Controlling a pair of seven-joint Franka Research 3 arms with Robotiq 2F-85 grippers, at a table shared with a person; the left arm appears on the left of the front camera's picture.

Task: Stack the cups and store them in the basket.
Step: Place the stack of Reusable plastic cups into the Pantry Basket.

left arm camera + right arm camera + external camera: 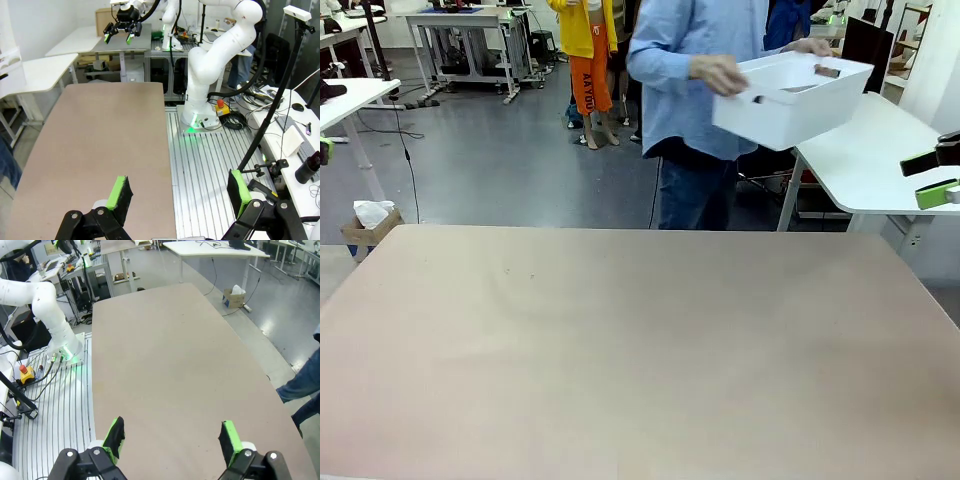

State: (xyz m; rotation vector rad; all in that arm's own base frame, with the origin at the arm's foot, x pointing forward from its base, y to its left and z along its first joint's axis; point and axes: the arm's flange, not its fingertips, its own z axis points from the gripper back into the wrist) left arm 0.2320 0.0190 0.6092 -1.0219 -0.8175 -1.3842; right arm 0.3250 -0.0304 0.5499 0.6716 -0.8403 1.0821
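Observation:
A person at the far side holds the white basket point(782, 112) in both hands, in the air beyond the table's far right corner. The cups are out of view. At the right edge of the front view my right gripper point(933, 177) hangs above the table's right side, open with nothing in it; its wrist view has the green pads point(116, 434) wide apart over the bare tan table point(170, 360). My left gripper point(179, 191) is open and empty too, hanging over the table's near edge point(167, 190).
The tan tabletop point(640, 350) is bare. A white side table point(875, 150) stands at the back right, under the basket. A cardboard box point(370, 225) sits on the floor at the far left. The right arm's base point(202, 100) stands beside the table.

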